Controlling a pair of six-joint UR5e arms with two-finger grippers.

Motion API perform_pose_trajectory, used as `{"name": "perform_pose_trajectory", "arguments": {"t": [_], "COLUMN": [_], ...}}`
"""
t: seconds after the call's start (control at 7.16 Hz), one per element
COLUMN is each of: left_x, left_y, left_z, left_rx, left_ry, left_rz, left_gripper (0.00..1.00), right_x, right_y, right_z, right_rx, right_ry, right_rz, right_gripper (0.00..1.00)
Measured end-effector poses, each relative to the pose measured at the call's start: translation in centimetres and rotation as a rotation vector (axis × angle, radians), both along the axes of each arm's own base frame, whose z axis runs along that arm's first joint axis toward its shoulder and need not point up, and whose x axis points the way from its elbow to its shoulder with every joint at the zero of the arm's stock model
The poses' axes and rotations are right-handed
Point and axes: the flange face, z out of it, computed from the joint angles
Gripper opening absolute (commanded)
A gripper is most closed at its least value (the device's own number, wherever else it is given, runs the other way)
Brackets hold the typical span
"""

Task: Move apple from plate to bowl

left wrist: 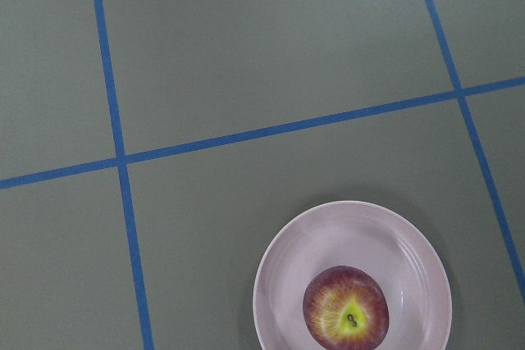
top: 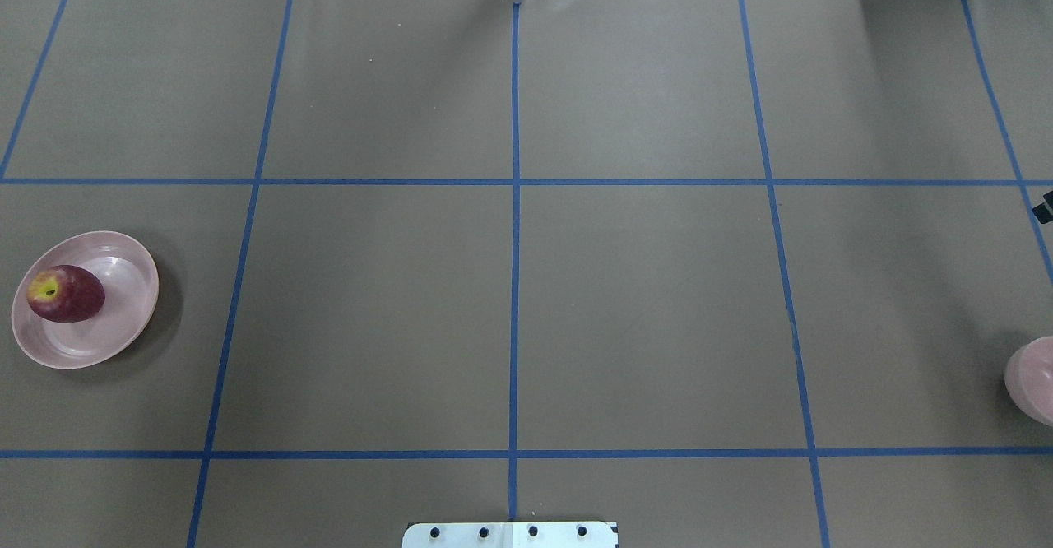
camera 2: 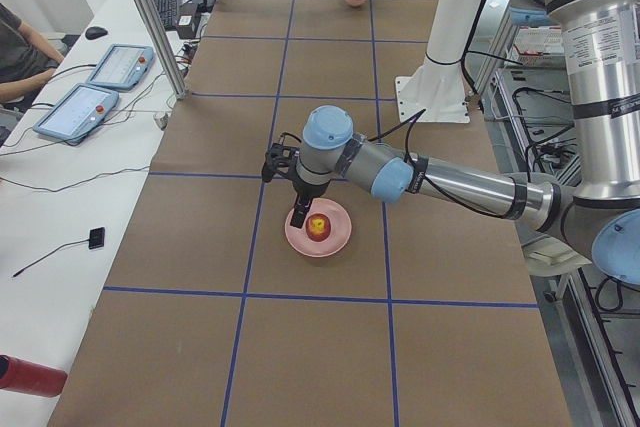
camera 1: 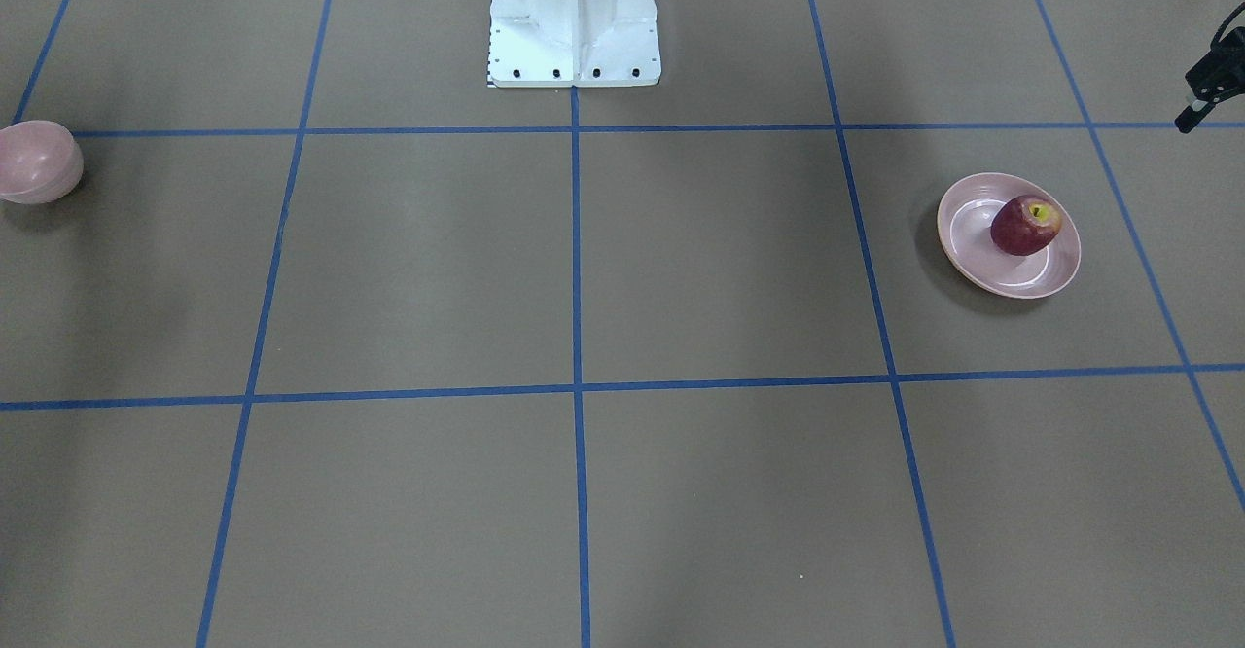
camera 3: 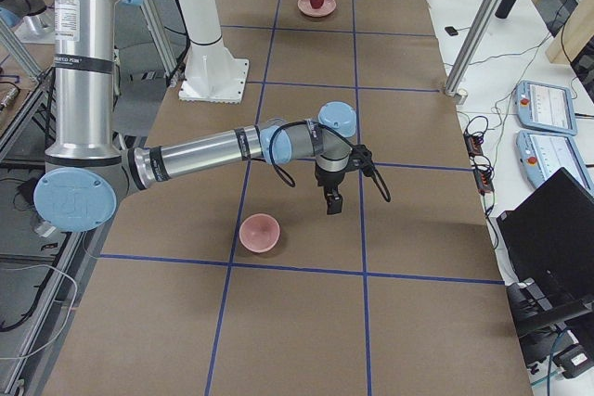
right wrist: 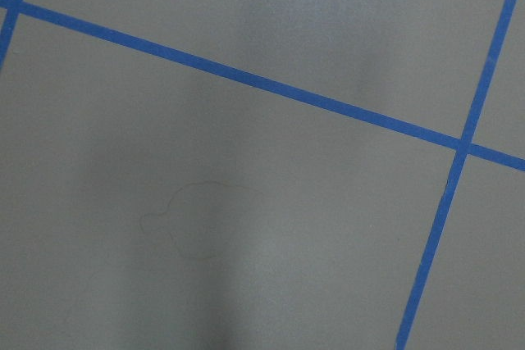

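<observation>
On one plate (top: 123,318) sits one apple (top: 66,294); one bowl (top: 1032,379) stands well apart.

From above the robot's edge, looks forward and down over the desk (top: 642,309), plate (top: 127,293) at the left edge, bowl (top: 1032,379) at the right. From the operators' edge, faces back steeply, sharing both, mirrored. From each end, looks along the desk, high and far. From the left wrist, looks down close over the plate; from the right, onto bare desk.
</observation>
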Motion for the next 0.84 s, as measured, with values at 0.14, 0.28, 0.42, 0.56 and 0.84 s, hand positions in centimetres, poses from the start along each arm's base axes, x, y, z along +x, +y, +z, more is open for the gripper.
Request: {"name": "perform_pose_trajectory", "arguments": {"t": [0.14, 0.28, 0.42, 0.56, 0.84], "left_x": [0.0, 0.1, 0.1, 0.1, 0.1], "left_y": [0.0, 0.1, 0.1, 0.1, 0.2], "left_z": [-0.1, -0.1, -0.1, 0.1, 0.5], "left_rx": [-0.001, -0.003, -0.005, -0.009, -0.016], "left_ry": [0.003, 0.005, 0.006, 0.005, 0.003], "left_rz": [0.002, 0.003, 0.004, 0.004, 0.005], "left_gripper": [0.98, 0.98, 0.98, 0.98, 0.98], "right_x": [-0.1, -0.2, -0.3, -0.5, -0.3], "right_y": [0.1, 0.1, 0.2, 0.4, 1.7], "right_z": [-0.1, -0.3, -0.5, -0.7, -0.4], "right_rx": [0.004, 0.01, 0.014, 0.017, 0.009], "right_ry": [-0.001, 0.0, 0.002, 0.0, -0.004], "right_rz": [-0.002, -0.004, -0.007, -0.012, -0.021], "right_gripper": [1.0, 1.0, 1.0, 1.0, 1.0]}}
